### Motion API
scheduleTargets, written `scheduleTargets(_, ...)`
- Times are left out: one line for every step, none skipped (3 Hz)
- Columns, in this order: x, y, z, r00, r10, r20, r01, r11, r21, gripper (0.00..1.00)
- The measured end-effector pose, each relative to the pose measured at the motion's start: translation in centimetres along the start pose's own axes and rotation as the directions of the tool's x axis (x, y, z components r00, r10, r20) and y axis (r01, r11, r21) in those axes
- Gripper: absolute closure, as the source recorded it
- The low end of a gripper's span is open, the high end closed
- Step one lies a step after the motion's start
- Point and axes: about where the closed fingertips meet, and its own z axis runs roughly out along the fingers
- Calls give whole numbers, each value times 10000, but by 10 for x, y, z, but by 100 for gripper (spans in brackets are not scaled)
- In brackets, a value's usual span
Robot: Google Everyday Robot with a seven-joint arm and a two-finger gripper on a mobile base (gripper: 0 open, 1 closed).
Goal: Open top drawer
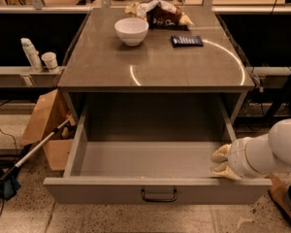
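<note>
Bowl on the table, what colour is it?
The bowl is white, camera view. The end effector sits at the top drawer, right wall.

The gripper point(222, 162), sitting inside the right front corner of the top drawer point(102, 194), is showing only a pale tip beyond the arm point(274, 152), which is running off the right edge, while the tabletop point(155, 67) is shading the drawer's rear and its left wall is covering part of the cardboard box point(42, 121).

we look down from high and near, facing the top drawer point(145, 160) and tabletop point(155, 57); end effector point(219, 162) at lower right.
</note>
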Motion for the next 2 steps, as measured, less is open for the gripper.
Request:
scheduleTargets(0,0,0,10000,0,0,0,10000,0,4)
scheduleTargets(0,0,0,10000,-2,0,2,10000,0,0)
